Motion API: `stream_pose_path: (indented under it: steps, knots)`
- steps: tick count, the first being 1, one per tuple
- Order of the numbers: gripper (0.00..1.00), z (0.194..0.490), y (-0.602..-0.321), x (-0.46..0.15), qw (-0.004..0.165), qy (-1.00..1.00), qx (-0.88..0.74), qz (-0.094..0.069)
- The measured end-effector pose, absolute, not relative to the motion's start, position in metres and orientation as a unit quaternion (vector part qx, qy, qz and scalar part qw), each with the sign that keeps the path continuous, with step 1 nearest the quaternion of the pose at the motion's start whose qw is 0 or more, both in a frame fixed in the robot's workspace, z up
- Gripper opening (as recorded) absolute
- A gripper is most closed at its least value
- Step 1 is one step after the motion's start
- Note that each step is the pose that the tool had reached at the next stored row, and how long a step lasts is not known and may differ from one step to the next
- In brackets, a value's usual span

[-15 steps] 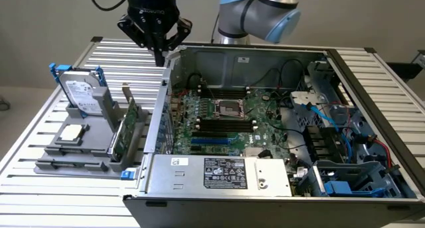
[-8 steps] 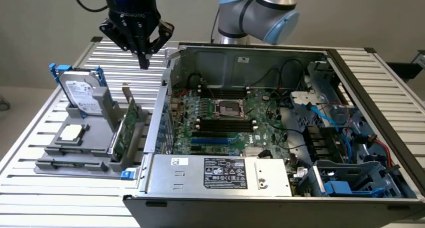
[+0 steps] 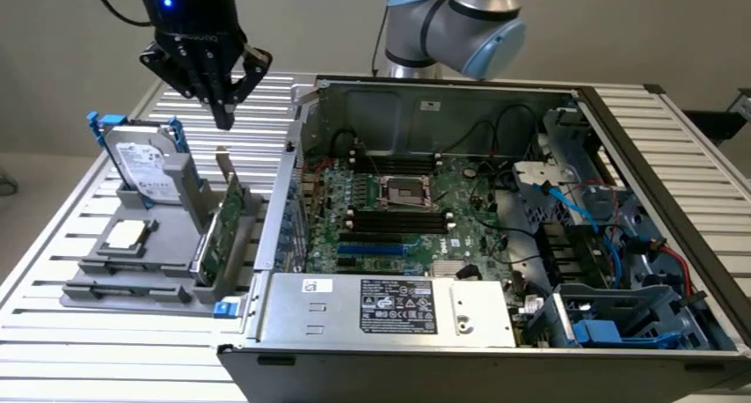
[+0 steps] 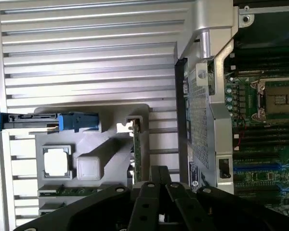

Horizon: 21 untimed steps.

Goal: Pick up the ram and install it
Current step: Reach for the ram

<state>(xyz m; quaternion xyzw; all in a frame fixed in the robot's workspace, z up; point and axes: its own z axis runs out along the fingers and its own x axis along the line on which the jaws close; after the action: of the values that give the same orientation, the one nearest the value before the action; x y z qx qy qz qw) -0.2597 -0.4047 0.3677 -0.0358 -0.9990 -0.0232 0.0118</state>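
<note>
Gripper (image 3: 223, 120) hangs point-down above the far end of the gray tray (image 3: 171, 253), over the side where the expansion card (image 3: 223, 231) stands. Its black fingers are drawn together to a tip, with nothing between them, and it touches nothing.

The ram (image 4: 72, 191) sits in the tray, seated on edge in a narrow groove, so the wrist view catches it as a thin dark-green strip. That groove lies at the end of the tray opposite the hard drive (image 3: 147, 170), just past the square processor chip (image 3: 126, 236) resting on its pad. The ram's long axis runs across the tray's width, parallel to the hard drive and at right angles to the expansion card. 1 end points toward the card's side of the tray, the other toward the tray's outer edge. From the exterior view I cannot tell which of the 2 grooves at that end holds it.

Beside the tray, on the exterior view's right, the computer case (image 3: 276, 218) lies open on the slatted table (image 3: 70, 350). On its motherboard (image 3: 470, 236), the black memory slots (image 3: 399, 220) run roughly in line with the ram's long axis. The gripper is well apart from the ram, which lies at the tray's other end.
</note>
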Motion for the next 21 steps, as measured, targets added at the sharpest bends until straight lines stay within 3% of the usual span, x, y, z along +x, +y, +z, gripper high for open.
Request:
stream_pose_path:
  steps: [21]
  knots:
    - [0.11, 0.341, -0.424, -0.334, 0.015, -0.999, -0.036, -0.023]
